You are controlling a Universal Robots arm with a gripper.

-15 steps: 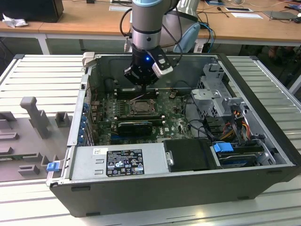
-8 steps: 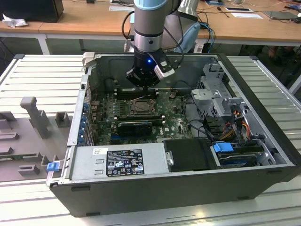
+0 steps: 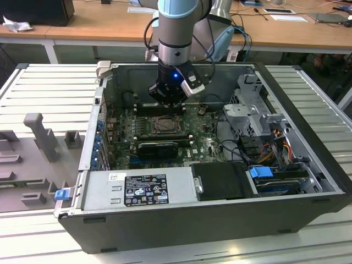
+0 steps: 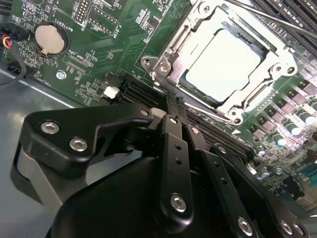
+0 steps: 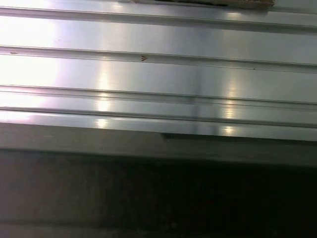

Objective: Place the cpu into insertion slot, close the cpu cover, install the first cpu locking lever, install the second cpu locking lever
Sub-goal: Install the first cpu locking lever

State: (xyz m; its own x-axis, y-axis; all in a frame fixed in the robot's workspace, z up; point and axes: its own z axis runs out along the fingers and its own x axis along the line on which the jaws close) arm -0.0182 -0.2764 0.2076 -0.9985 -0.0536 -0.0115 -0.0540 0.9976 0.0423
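Note:
The cpu (image 4: 223,62) lies flat in the insertion slot (image 4: 161,67), its pale face showing through the cut-out of the cpu cover (image 4: 184,34). The silver cover frame is down over the chip. A thin metal lever (image 4: 282,21) runs along the socket's far side. My gripper (image 4: 171,101) has its black fingers (image 4: 173,139) pressed together with nothing between them, tips just at the socket's edge. In the exterior view the gripper (image 3: 166,104) hangs directly above the far edge of the insertion slot (image 3: 165,125) on the green board.
The open computer case (image 3: 181,220) walls in the board. Long black memory slots (image 4: 143,96) sit beside the gripper tip. A coin battery (image 4: 50,38) lies further off, drive cages and cables (image 3: 264,143) at the exterior view's right. The ribbed aluminium table (image 5: 158,74) surrounds the case.

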